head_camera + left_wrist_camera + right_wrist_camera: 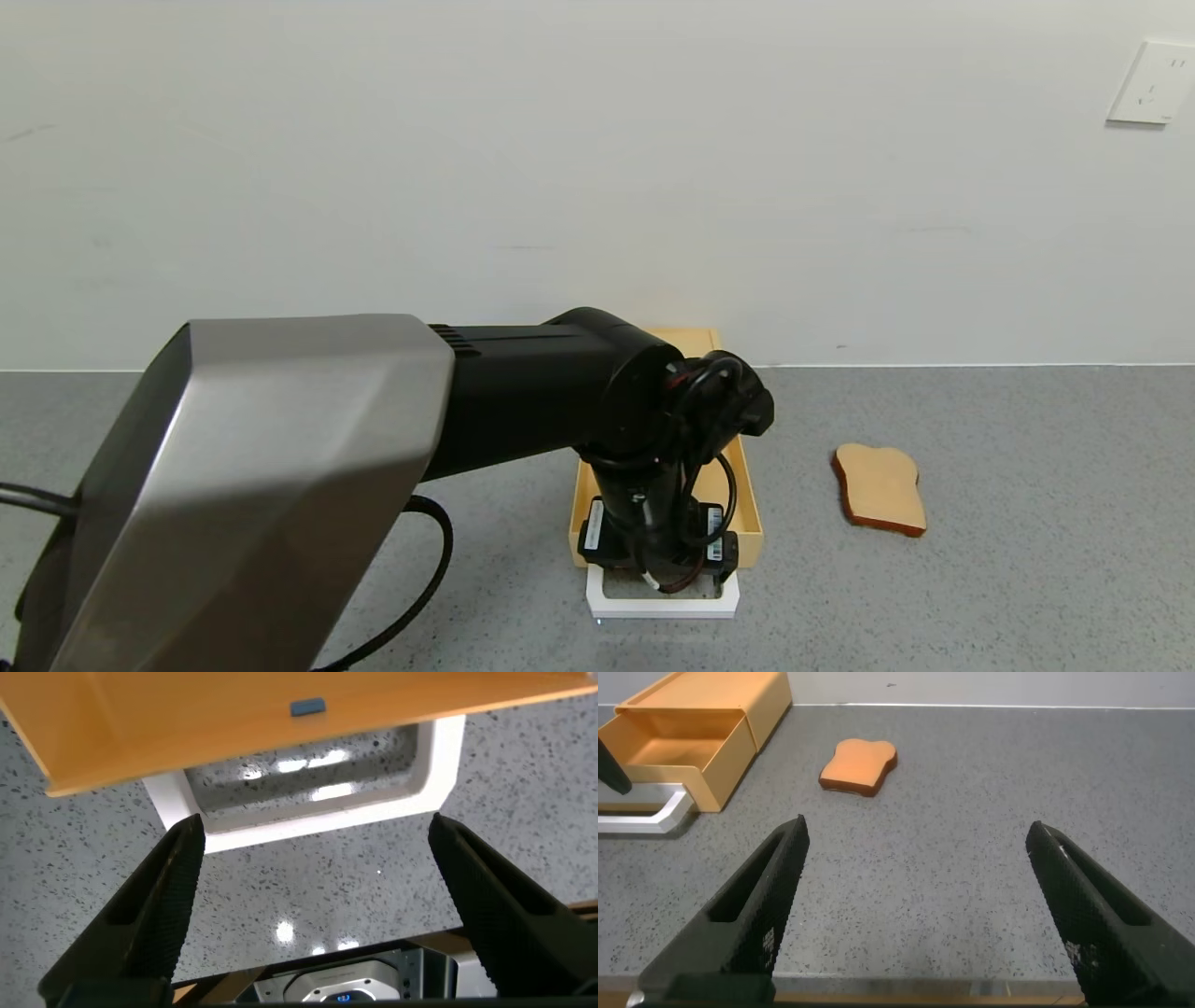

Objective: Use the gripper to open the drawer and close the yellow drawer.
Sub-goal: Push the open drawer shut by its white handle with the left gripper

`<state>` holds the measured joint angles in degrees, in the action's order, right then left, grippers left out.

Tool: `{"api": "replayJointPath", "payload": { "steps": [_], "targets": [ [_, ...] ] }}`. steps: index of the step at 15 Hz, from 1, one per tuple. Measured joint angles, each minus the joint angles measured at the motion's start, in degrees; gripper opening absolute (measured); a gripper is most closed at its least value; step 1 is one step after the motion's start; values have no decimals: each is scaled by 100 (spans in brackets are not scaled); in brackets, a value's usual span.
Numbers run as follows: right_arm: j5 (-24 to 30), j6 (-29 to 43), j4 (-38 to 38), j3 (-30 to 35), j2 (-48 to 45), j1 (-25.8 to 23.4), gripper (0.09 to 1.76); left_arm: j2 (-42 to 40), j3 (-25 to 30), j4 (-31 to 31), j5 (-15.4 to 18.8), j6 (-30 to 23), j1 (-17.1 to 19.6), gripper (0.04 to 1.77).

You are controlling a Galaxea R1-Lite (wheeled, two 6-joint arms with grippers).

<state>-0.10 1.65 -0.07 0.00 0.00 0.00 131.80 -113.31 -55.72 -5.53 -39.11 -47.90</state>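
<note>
Left gripper (pixel 665 581): lower centre, over the white handle (pixel 663 605), fingers (pixel 159 905) apart, holding nothing.
Drawer (pixel 738 485): centre, pulled out.
Right gripper (pixel 915 924): fingers apart, above bare bench (pixel 1027 579).
Risk: fingers may miss the thin handle and shove the casing (pixel 710 695).
Room: toast (pixel 879 488) well apart, wall behind.

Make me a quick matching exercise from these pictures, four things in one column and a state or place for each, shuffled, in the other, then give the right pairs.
Column one:
1. drawer
2. toast slice
3. left gripper
4. right gripper

Column two:
A. lying flat on the counter, to the right of the yellow box
B. open, over bare counter, away from the drawer
C. pulled out of its casing
D. open, just in front of the white handle

Pairs: 1-C, 2-A, 3-D, 4-B
</note>
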Motion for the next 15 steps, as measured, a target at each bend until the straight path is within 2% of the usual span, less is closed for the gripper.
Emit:
{"api": "replayJointPath", "payload": {
  "steps": [4,8,15],
  "targets": [
    [0,2,0,0,0,0,171,116,-5,121,-463,-61,-17,172],
    [0,0,-2,0,0,0,171,215,-24,291,-596,-196,-26,172],
    [0,0,-2,0,0,0,171,297,-39,639,-937,-141,27,172]
  ]
}}
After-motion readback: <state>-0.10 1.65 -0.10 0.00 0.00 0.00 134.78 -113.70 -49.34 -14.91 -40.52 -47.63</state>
